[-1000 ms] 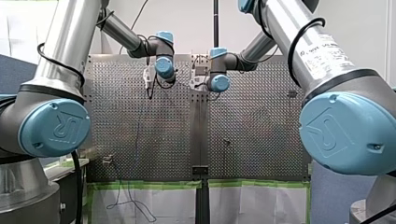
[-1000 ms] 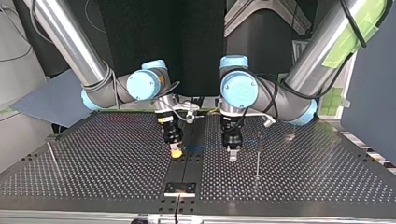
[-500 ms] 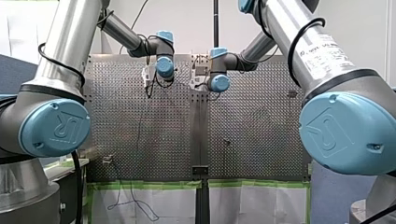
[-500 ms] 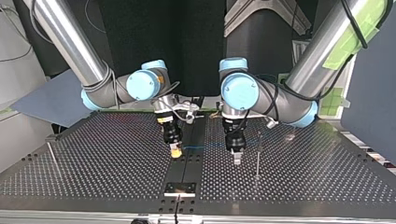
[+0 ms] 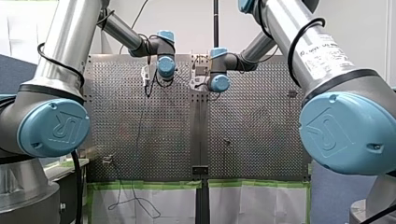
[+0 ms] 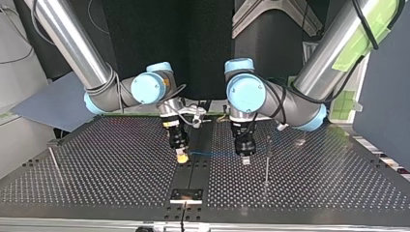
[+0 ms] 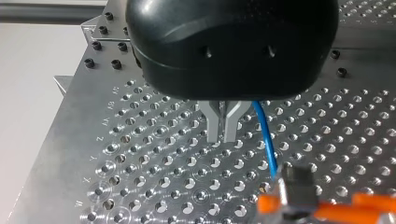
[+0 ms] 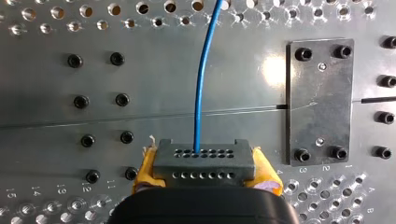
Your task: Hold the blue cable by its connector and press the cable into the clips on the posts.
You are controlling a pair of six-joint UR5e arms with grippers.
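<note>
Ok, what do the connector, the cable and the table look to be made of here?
Connector: dark grey matte plastic, it seems; moulded block with rows of small holes. Blue cable: smooth glossy insulation, likely plastic or rubber. Table: bare grey metal, probably aluminium; dull sheen, drilled holes.

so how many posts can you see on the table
2 in the top view: one post upright beside my left end effector, a second post near the table's left edge. More may be hidden.
</note>
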